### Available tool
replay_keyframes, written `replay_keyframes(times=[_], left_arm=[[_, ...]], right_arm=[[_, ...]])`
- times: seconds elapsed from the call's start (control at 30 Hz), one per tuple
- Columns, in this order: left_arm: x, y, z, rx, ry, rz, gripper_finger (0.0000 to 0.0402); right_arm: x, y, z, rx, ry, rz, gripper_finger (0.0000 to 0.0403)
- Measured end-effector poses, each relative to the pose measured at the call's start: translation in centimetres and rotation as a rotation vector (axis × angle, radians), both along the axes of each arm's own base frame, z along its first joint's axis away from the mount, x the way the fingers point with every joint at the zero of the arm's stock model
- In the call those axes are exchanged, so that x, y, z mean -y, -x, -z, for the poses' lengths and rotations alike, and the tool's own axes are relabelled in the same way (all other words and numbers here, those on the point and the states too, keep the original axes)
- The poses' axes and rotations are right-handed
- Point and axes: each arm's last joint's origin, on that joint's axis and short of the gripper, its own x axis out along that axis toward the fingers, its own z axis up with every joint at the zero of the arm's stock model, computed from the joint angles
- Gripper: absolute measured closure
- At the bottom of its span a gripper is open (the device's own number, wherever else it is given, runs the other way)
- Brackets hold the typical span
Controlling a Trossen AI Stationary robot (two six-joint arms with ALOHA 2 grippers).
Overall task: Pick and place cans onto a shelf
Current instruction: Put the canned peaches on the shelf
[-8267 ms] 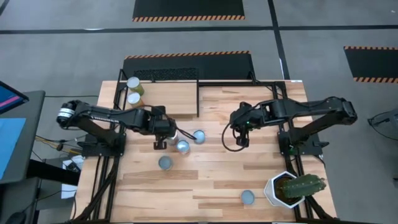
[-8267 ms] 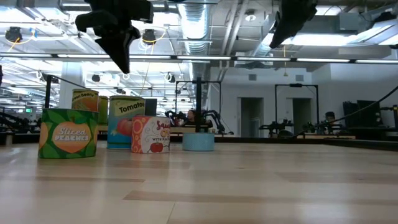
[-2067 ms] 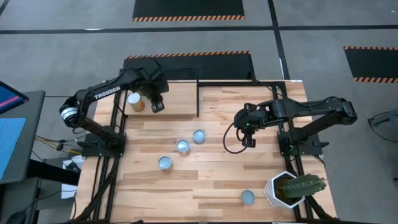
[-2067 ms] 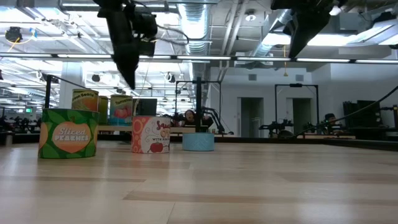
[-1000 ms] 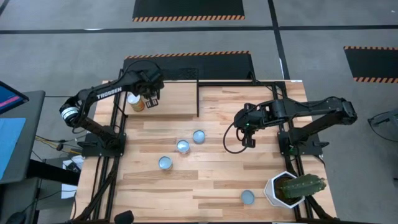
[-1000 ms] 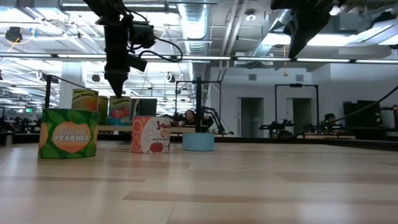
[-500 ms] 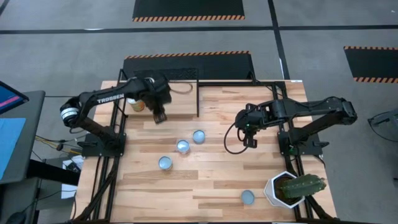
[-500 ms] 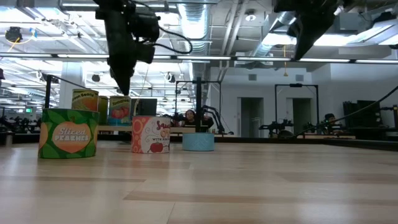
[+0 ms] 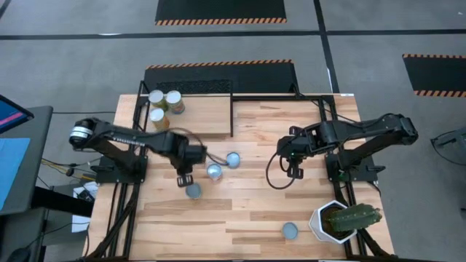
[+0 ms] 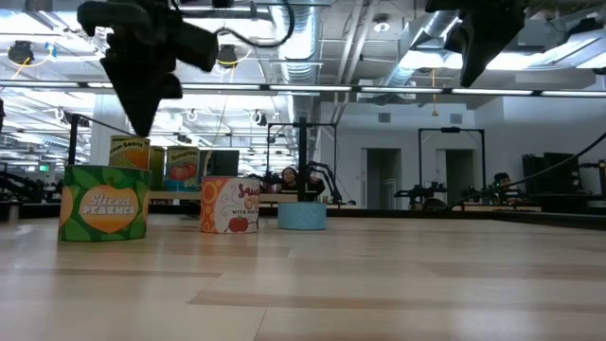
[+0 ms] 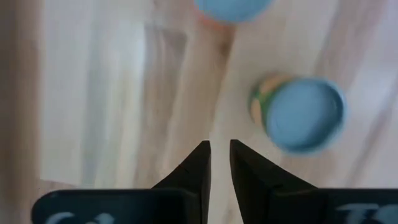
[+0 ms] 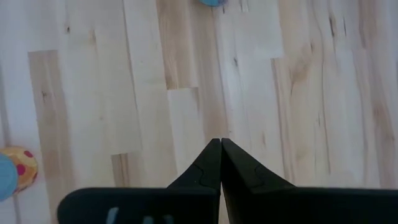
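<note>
Partly, left end effector overlaps can — contact unclear

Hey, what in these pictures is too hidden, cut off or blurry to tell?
- High view: the can near the left end effector is partly covered by it, so its label cannot be seen.
- Left wrist view: one blue-topped can is cut off by the picture's edge; everything is motion-blurred.
- Low view: the shelf cans stand behind the nearer peaches can, with their print too small to read.
- Right wrist view: the can at the edge is cut off.

Shelf with 3 cans, apparently
</note>
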Motion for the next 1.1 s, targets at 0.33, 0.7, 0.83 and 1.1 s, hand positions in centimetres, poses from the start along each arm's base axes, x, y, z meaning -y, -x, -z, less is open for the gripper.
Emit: replay_keyframes(times=[0.33, 0.7, 0.83, 1.1], left_arm=[[5.0, -0.1, -0.2, 0.16, -0.216, -0.027, 0.0354], [7.3, 0.4, -0.1, 0.163, -0.132, -0.055, 0.0354], [7.5, 0.2, 0.5, 0.13, -0.144, -0.053, 0.0346], [7.5, 0.3, 4.2, -0.029, -0.112, -0.047, 0.0293]], right_arm=[[-0.1, 0.0, 0.0, 0.003, 0.001, -0.001, 0.0375], [-0.1, 0.0, 0.0, 0.003, 0.002, 0.0, 0.0375], [-0.1, 0.0, 0.0, 0.003, 0.002, 0.0, 0.0375], [-0.1, -0.1, 0.0, 0.007, 0.001, -0.001, 0.0375]])
